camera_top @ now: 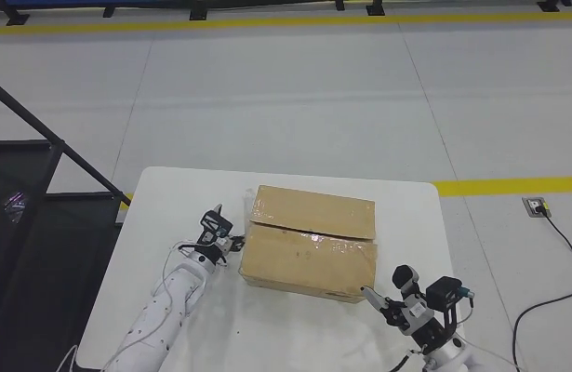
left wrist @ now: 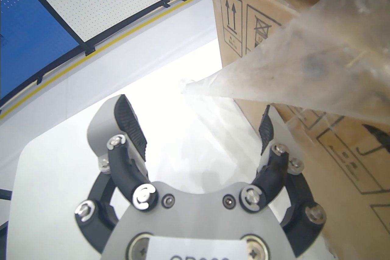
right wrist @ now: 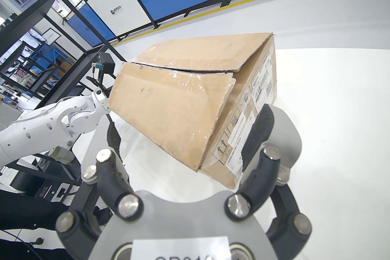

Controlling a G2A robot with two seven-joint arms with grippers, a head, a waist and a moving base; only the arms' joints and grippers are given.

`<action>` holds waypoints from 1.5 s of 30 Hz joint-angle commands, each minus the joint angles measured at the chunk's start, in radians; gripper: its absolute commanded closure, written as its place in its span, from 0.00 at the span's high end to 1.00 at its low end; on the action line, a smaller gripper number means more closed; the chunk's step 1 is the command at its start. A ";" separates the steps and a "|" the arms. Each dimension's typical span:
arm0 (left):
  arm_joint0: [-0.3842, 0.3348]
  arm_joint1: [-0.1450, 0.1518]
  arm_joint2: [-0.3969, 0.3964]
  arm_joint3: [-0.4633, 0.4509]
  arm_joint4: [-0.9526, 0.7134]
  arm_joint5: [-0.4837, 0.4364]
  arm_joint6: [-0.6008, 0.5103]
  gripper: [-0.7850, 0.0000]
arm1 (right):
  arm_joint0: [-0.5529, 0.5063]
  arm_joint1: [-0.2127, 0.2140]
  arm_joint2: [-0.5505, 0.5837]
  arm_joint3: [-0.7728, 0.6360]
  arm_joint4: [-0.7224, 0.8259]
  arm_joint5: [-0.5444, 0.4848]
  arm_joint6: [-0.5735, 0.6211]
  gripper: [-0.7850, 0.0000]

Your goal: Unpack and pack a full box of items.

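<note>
Just below and slightly right of the centre of the top view frame, a cardboard box (camera_top: 309, 244) sits on a white table (camera_top: 174, 205), its top flaps folded down with a dark gap showing along the taped seam. The left gripper (camera_top: 232, 242) lies left of centre in the frame, just beside the box's left end, jaws spread wide and holding nothing. In the left wrist view, the gripper (left wrist: 198, 127) has one finger pad (left wrist: 266, 130) close against the box wall (left wrist: 243, 29); contact cannot be told. A loose strip of clear tape (left wrist: 304, 69) juts from the box above it. The right gripper (camera_top: 388, 286) waits at the lower right of the frame, by the box's near right corner, jaws likewise wide and empty (right wrist: 186, 136).
</note>
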 commanded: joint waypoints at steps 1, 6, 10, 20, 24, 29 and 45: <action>-0.015 -0.009 0.007 0.024 -0.025 0.009 0.021 1.00 | 0.000 0.000 0.000 0.000 0.000 0.000 0.000 1.00; -0.036 -0.023 0.007 0.062 -0.066 0.032 0.077 1.00 | 0.000 0.000 0.000 0.000 0.000 0.000 0.000 1.00; -0.029 -0.021 -0.012 0.076 -0.078 0.051 0.119 1.00 | 0.000 0.000 0.000 0.000 0.000 0.000 0.000 1.00; 0.075 0.020 -0.127 -0.015 -0.083 0.053 0.169 1.00 | 0.000 0.000 0.000 0.000 0.000 0.000 0.000 1.00; 0.140 0.041 -0.173 -0.082 -0.050 0.042 0.150 1.00 | 0.000 0.000 0.000 0.000 0.000 0.000 0.000 1.00; 0.228 0.064 -0.220 -0.177 0.002 0.038 0.117 1.00 | 0.000 0.000 0.000 0.000 0.000 0.000 0.000 1.00; 0.353 0.094 -0.289 -0.291 0.063 -0.020 0.045 1.00 | 0.000 0.000 0.000 0.000 0.000 0.000 0.000 1.00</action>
